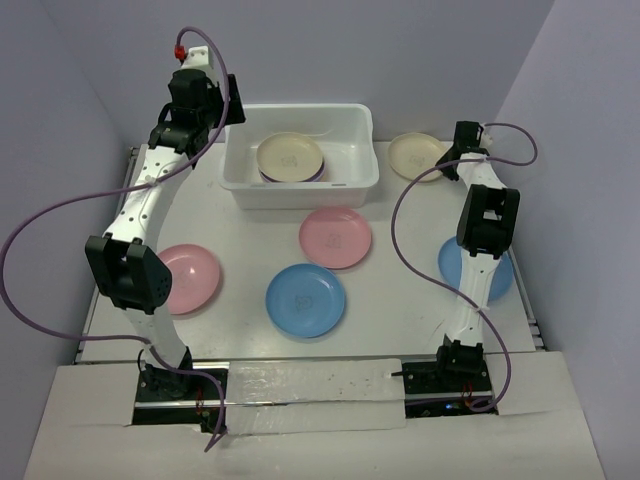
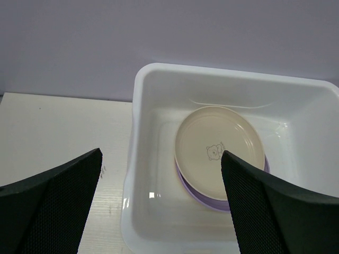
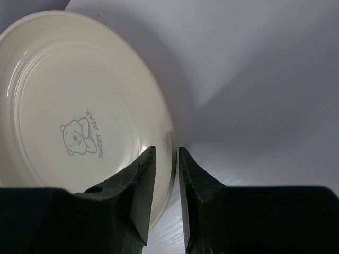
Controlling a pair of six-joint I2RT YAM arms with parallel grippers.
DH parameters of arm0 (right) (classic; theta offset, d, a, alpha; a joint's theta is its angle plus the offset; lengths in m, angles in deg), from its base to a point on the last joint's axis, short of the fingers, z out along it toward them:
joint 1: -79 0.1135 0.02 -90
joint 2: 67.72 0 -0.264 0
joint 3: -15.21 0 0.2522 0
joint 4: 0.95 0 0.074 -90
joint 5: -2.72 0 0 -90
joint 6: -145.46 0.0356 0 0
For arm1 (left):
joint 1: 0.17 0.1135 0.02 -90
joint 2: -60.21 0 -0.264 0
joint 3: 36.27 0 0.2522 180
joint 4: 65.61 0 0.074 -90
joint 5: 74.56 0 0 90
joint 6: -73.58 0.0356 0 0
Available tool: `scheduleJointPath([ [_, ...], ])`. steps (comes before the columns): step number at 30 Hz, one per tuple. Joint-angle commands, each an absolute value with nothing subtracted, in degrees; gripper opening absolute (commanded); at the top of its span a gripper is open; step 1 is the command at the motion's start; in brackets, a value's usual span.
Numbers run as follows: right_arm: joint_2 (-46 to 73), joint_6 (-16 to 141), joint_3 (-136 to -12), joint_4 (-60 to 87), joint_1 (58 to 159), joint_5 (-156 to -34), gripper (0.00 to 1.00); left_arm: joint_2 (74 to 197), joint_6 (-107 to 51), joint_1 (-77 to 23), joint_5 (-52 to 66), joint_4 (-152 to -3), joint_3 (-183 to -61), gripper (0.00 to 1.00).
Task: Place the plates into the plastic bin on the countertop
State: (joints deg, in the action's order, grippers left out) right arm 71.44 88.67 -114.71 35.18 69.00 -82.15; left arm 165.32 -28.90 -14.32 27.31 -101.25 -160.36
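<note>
The white plastic bin stands at the back of the countertop. Inside it a cream plate lies on a lilac plate. My left gripper hangs open over the bin's left end, holding nothing. A second cream plate lies on the countertop right of the bin. My right gripper sits astride its right rim, one finger inside and one outside, jaws narrowed onto the rim. Loose plates lie in front of the bin: pink, blue, pink.
Another blue plate lies at the right, partly hidden under my right arm. Lilac-grey walls close the back and both sides. Purple cables loop off both arms over the table.
</note>
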Motion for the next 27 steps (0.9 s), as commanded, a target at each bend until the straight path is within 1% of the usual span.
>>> scheduleJointPath([
  [1, 71.50, 89.38, -117.28, 35.94, 69.07, -80.16, 0.32, 162.23, -26.99, -13.37, 29.88, -102.67, -161.46, 0.99],
  [3, 71.57, 89.17, -117.37, 36.15, 69.07, -80.23, 0.33, 161.59, -26.83, -12.63, 29.87, -102.96, -161.12, 0.99],
  [6, 71.76, 88.86, -117.56, 36.44, 68.98, -80.34, 0.38, 160.85, -26.79, -11.96, 29.68, -103.00, -160.17, 0.99],
  [7, 71.76, 88.85, -117.69, 36.64, 69.05, -80.40, 0.37, 160.71, -26.54, -11.88, 29.74, -103.01, -159.97, 0.99],
  [12, 71.85, 88.76, -117.57, 37.13, 68.98, -80.49, 0.23, 161.51, -26.43, -10.93, 29.44, -104.09, -161.30, 0.99],
  [14, 71.60, 88.93, -117.05, 37.40, 68.64, -80.35, 0.16, 162.39, -26.52, -10.56, 28.99, -104.91, -162.23, 0.99],
  [16, 71.32, 88.49, -116.45, 37.77, 68.36, -80.25, 0.05, 162.87, -26.70, -10.19, 28.66, -105.83, -163.20, 0.99],
  [17, 71.15, 88.15, -116.20, 37.94, 68.28, -80.29, 0.02, 162.95, -26.70, -10.10, 28.58, -106.13, -163.45, 0.99],
  [18, 70.87, 87.34, -116.05, 38.34, 68.18, -80.90, 0.00, 162.82, -26.76, -10.01, 28.47, -106.28, -163.37, 0.99],
  [21, 69.37, 84.31, -116.71, 41.46, 67.84, -83.69, 0.00, 160.96, -27.37, -9.52, 28.27, -105.63, -161.63, 0.99],
  [23, 64.96, 83.24, -114.69, 41.78, 67.82, -85.26, 0.00, 158.62, -28.21, -8.68, 28.35, -104.05, -158.64, 0.99],
  [27, 52.22, 85.02, -110.35, 41.35, 66.27, -87.89, 0.00, 155.28, -31.07, -5.09, 26.95, -103.25, -154.26, 0.99],
])
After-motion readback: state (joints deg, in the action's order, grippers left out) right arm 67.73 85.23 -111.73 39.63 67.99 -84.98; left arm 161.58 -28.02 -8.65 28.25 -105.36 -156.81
